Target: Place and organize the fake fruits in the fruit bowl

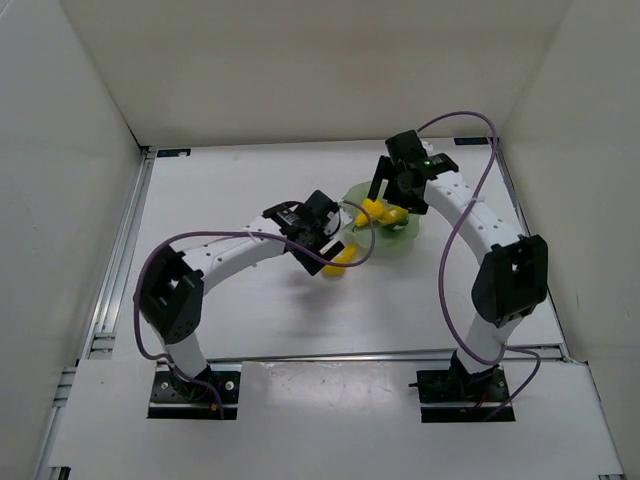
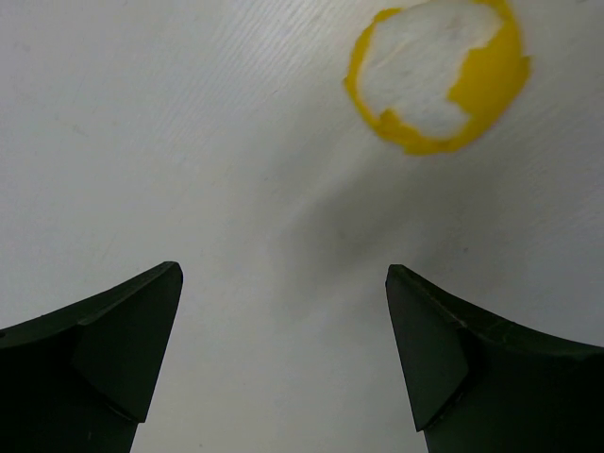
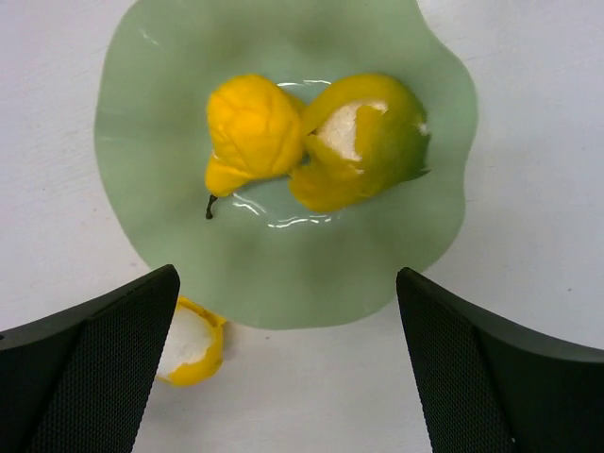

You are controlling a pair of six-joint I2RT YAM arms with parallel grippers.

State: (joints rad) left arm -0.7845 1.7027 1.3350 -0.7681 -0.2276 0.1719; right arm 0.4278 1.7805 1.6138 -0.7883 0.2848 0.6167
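The pale green fruit bowl (image 3: 283, 274) with its wavy rim lies under my right gripper (image 3: 288, 283), which hangs open above the bowl's near edge and holds nothing. Inside the bowl a yellow pear (image 3: 250, 127) rests against a yellow-green oval fruit (image 3: 363, 137). A yellow-and-white piece (image 3: 193, 344) sits on the table just outside the bowl, partly behind my right gripper's left finger. In the left wrist view the same piece (image 2: 434, 75) lies ahead and to the right of my open, empty left gripper (image 2: 283, 274). From above, the bowl (image 1: 405, 232) sits between both grippers.
White walls close in the table on three sides. A metal rail (image 1: 120, 260) runs along the left edge. Purple cables (image 1: 465, 200) loop over both arms. Bare white tabletop (image 1: 230, 310) lies in front of the left arm.
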